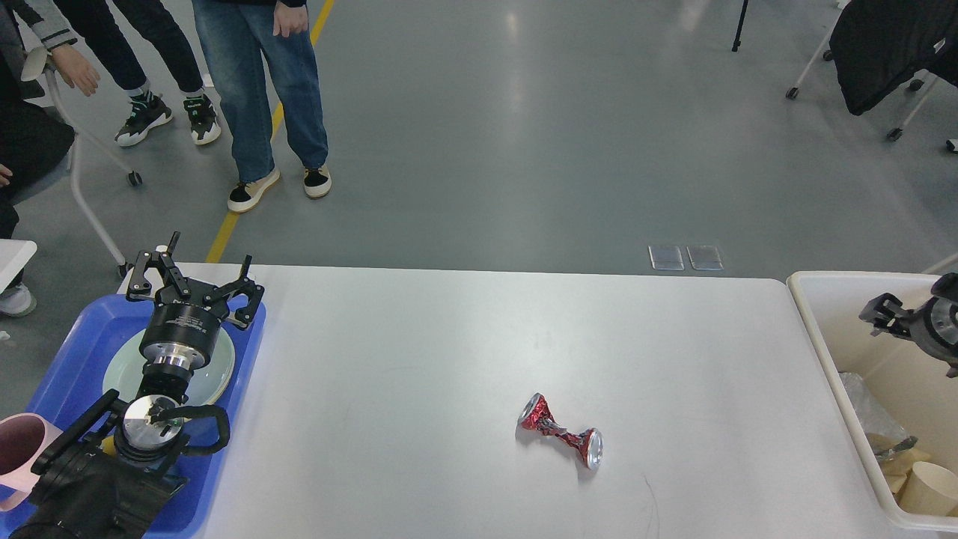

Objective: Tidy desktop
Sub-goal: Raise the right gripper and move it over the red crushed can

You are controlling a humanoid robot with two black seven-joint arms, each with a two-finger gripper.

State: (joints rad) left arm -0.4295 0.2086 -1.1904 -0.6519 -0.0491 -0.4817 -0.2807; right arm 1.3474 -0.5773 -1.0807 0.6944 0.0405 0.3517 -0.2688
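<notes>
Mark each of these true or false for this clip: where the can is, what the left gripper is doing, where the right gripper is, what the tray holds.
1. A crushed red can lies on the desktop. True.
2. The left gripper grips the can. False: it hangs open over the blue tray, far from the can.
3. The right gripper is above the cream bin. True.
4. The blue tray holds only a cup. False: a pale plate lies in it too.
5. The cream bin is empty. False: paper cups and crumpled plastic lie inside.

Black arms; silver wrist rings; looped black cable (202, 430).
</notes>
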